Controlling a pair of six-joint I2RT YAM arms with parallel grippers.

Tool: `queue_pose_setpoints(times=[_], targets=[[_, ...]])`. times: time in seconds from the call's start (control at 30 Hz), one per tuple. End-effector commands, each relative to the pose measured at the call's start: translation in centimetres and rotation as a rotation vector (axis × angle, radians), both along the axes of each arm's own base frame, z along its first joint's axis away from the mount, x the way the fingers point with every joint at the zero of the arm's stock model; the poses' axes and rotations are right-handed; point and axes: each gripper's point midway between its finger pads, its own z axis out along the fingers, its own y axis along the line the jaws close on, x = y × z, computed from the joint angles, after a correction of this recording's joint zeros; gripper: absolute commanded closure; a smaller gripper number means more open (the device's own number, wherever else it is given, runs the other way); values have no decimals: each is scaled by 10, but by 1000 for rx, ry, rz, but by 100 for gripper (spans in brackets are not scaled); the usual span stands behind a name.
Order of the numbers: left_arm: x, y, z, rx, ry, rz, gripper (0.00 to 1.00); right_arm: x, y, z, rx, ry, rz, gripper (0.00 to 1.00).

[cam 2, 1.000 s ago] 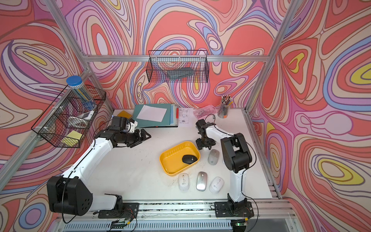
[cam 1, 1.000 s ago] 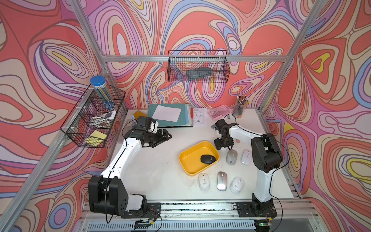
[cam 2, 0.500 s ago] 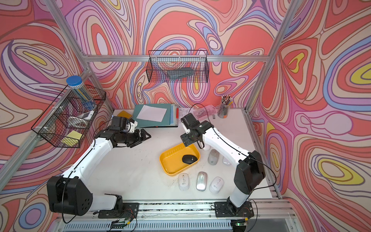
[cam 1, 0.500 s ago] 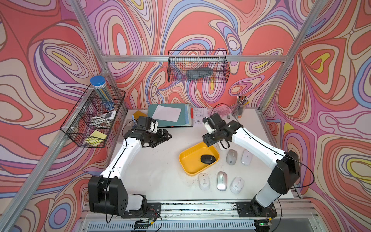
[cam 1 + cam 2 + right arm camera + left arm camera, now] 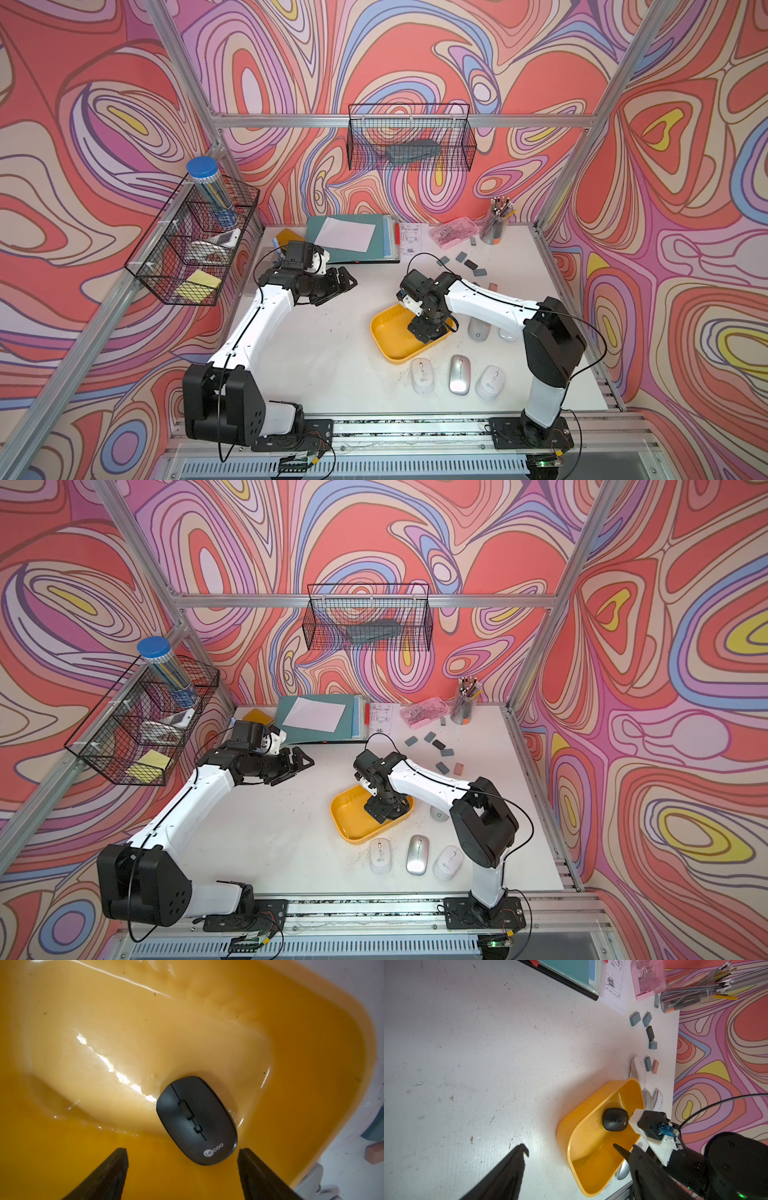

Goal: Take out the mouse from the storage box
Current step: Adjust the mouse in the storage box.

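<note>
In the storage box: the black mouse lies flat on the smooth yellow floor, buttons up. It is close to one end wall and is the only thing inside.
Mouse from the left wrist view: the same mouse sits toward one end of the box, and the rest of the floor is bare.
Right gripper: it hangs over the box pointing down, jaws spread wide. One finger stands on each side of the mouse's logo end, and neither touches it. The gap looks wider than the mouse's body, likely so the fingers can drop past its flanks.
Grip line: the mouse lies slanted between the fingers and nearer one of them. A squeeze would probably turn or nudge it before both pads meet.
Box on the white table: in both top views the storage box lies near the middle front, and the right arm's wrist hides the mouse.
Outside the box: three pale mice lie in a row just in front of it. Three more mice lie beside it under the right arm, which probably marks the drop-off area.
Left gripper: jaws apart and empty, held over bare table well apart from the box. That leaves the right arm room to work.
Step judged: the gripper is lined up to descend, and closing has not yet begun.
</note>
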Motion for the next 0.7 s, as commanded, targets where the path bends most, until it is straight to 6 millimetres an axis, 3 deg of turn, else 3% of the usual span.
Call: queue_pose_setpoints(times=[0.0, 0.13, 0.5, 0.57, 0.63, 0.67], targets=[[-1, -2, 1, -2, -5, -18, 17, 1, 3, -17, -17, 27, 49, 14], [-1, -3, 1, -5, -5, -20, 17, 20, -2, -27, -76, -53, 41, 12], [-2, -5, 0, -1, -2, -28, 17, 18, -16, -53, -131, 10, 42, 13], [-3, -5, -1, 1, 0, -28, 17, 18, -18, -54, -121, 26, 23, 16], [-3, -5, -1, 5, 1, -28, 17, 15, -17, -54, -113, 51, 12, 31], [-3, -5, -1, 5, -1, -29, 17, 14, -17, -54, -115, 55, 7, 33]])
